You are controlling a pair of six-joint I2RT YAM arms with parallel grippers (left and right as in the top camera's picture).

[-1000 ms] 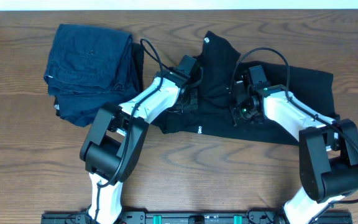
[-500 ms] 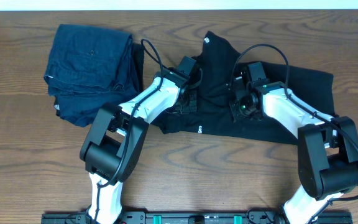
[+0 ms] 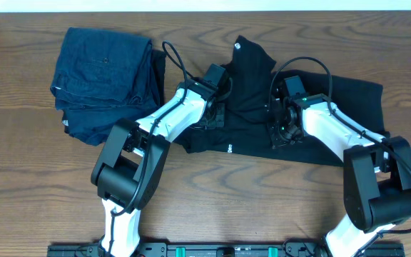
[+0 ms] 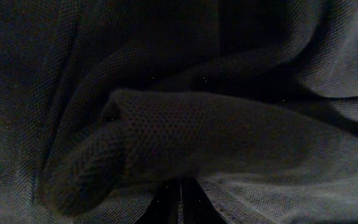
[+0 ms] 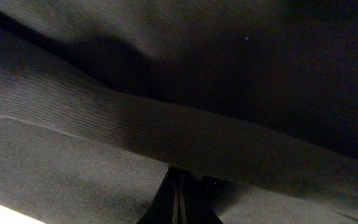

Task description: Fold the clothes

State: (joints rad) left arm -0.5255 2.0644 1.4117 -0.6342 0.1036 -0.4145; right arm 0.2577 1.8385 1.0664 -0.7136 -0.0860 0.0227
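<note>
Left gripper (image 3: 216, 114) and right gripper (image 3: 280, 128) pinch the black T-shirt (image 3: 348, 100) (jaws together on cloth), so best lift both evenly toward 12 o'clock.

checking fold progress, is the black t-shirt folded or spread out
Not folded: the black T-shirt lies rumpled and stretched wide across the table, one flap pointing toward the far edge.

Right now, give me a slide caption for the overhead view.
The left gripper and right gripper pinch a black T-shirt on a wooden table, denim stack at far left.
</note>
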